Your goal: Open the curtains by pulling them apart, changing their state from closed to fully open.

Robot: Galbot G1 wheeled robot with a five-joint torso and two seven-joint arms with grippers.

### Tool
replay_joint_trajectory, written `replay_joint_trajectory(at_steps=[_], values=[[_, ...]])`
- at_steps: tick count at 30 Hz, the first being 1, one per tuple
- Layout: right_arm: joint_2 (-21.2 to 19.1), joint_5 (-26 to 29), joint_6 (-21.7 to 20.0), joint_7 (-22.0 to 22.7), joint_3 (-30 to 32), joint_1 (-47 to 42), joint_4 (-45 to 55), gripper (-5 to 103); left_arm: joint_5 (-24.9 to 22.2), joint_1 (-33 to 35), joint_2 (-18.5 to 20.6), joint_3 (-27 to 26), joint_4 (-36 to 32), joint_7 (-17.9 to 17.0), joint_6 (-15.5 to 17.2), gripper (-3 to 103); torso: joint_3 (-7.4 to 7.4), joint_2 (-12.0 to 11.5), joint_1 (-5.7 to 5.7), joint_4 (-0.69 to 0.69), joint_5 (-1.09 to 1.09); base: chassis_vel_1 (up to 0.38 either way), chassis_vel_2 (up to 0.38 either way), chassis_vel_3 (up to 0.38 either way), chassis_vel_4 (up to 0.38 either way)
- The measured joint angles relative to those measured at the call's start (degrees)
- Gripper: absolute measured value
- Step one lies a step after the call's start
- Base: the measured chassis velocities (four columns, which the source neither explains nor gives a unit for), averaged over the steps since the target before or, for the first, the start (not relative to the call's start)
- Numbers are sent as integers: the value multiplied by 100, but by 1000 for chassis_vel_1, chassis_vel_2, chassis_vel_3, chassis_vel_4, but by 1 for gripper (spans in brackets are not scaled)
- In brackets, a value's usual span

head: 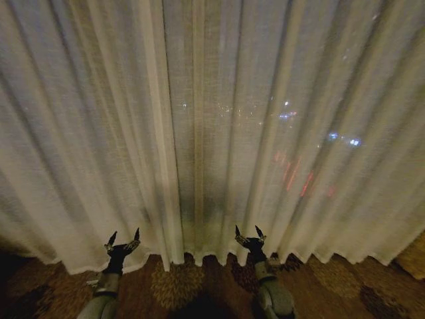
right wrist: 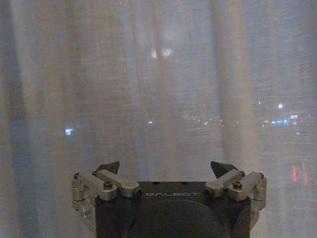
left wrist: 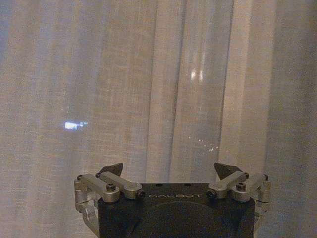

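Black-tipped fingers on the left gripper (head: pixel 124 237) and the right gripper (head: pixel 249 234) are spread wide with nothing between them, both raised low in front of the curtains (head: pixel 212 133) and not touching the fabric. Sheer cream-white pleated cloth hangs closed across the whole view, its wavy hem meeting a patterned brown carpet (head: pixel 174 287), with small city lights glowing faintly through the weave.

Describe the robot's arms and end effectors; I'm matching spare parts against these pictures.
Both match: the left end effector and right end effector each have two dark, pointed fingertips on silver metal linkage bars with black screws, mounted on a black body printed GALBOT. The arms behind them are grey, rounded segments. No cables are visible.
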Motion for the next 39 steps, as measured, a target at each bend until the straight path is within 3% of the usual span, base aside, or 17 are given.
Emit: replay_joint_trajectory(at_steps=[16, 25, 37, 39], values=[[12, -191, -48, 599, -361, 1029, -709, 100, 0, 3, 0, -1, 0, 0, 0, 100, -3, 5, -9, 0, 2, -2, 2, 5, 10], [-4, 155, 103, 60, -325, 1209, -929, 100, 0, 1, 0, 0, 0, 0, 0, 100, -2, 2, -6, 0, 2, 0, 0, 0, 0], [28, 180, 40, 52, -392, 1320, -1012, 100, 0, 1, 0, 0, 0, 0, 0, 100, -3, 3, -7, 0, 2, -55, 51, 57, -60], [57, 161, 18, 272, -444, 1361, -1029, 100, 0, 1, 0, 0, 0, 0, 0, 100, -3, 3, -7, 0, 2, -189, 174, 186, -173]])
